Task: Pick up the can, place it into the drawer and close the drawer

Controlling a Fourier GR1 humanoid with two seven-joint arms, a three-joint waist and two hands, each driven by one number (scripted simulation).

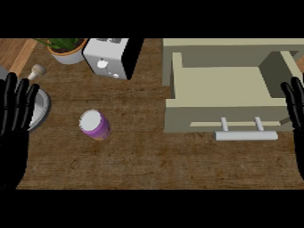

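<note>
Both hands empty, fingers straight: left hand [8,120] at the left edge, right hand [303,111] at the right. The can [94,125] stands upright on the counter [154,164], left of the open drawer [216,84]. Risk: a sideways approach may topple the can.

kitchen — wooden counter [161,164] | toaster [108,58] | potted plant [67,48] — drawer [223,87]

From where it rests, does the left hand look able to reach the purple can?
Probably yes. The left hand rests open at the left edge, and only the rim of a dish and bare counter lie between it and the upright can.
</note>
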